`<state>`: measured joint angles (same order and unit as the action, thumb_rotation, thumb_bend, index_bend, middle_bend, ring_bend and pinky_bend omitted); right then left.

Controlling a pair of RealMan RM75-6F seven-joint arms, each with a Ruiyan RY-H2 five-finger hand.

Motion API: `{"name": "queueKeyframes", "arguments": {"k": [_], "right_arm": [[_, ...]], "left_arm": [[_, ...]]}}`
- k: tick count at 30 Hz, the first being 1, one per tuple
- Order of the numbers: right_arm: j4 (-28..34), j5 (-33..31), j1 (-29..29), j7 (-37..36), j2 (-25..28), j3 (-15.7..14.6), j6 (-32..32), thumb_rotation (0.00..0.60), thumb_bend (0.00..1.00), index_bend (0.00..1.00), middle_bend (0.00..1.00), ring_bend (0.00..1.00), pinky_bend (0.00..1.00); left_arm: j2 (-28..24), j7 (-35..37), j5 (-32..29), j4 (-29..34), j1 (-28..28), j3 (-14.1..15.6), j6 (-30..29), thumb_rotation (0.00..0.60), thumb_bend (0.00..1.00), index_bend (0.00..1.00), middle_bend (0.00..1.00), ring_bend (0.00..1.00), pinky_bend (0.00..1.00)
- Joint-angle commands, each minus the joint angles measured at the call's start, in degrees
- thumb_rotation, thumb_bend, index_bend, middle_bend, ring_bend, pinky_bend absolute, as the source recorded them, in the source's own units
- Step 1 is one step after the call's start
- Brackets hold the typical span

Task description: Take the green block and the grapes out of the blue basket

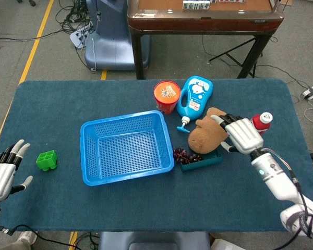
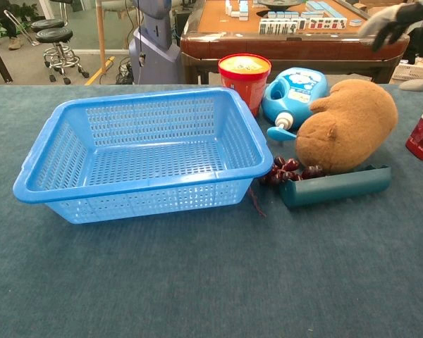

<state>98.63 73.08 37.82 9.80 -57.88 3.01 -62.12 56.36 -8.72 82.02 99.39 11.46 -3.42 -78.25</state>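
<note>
Where the grapes [image 2: 287,171] lie: on the cloth just right of the blue basket [image 1: 126,148], touching the teal tray [image 2: 336,186].
Crowding: brown plush toy [image 2: 349,124] against tray and grapes; blue bottle [image 1: 194,96], red cup [image 1: 167,96] behind.
Green block [image 1: 46,160]: left of basket, near left hand [image 1: 2,175].
Left hand: fingers spread, empty.
Right hand [image 1: 241,134]: splayed, empty, raised beside red bottle [image 1: 263,120].
Basket: perforated plastic, rectangular.

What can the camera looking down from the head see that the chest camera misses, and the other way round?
Only the head view shows the left hand, the whole green block and the red bottle's cap. Only the chest view shows stools in the room behind. Both show the basket, grapes, plush toy, red cup and right hand.
</note>
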Motion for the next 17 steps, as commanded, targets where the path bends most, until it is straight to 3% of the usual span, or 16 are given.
{"name": "queueKeyframes", "arguments": {"k": [1,9,17], "right_arm": [[2.8,3.1,-7.2,0.4,2.6,-3.3,-7.7,0.6,0.26,0.17,0.26,0.22,0.38],[2.9,7.0,-19.4,0.0,2.8,-7.4,-20.0,0.6,0.27,0.21,0.3,0.26,0.41],[0.2,9.5,-27.2,-0.6,0.5,-8.2,-27.9,0.6,0.29,0.23,0.3,0.26,0.41]], "left_arm": [[0.3,-0.3,-0.1,-0.2,-0.2,0.1,-0.3,0.6,0.3,0.0,0.02,0.06,0.14],[1.5,-2.2,-1.0,-0.4,-1.7,0.3,-2.4,0.6,0.3,0.0,0.02,0.06,0.14],[2.3,-2.2,-0.4,0.3,-4.1,1.0,-5.8,0.6,0.3,0.0,0.02,0.06,0.14]]}}
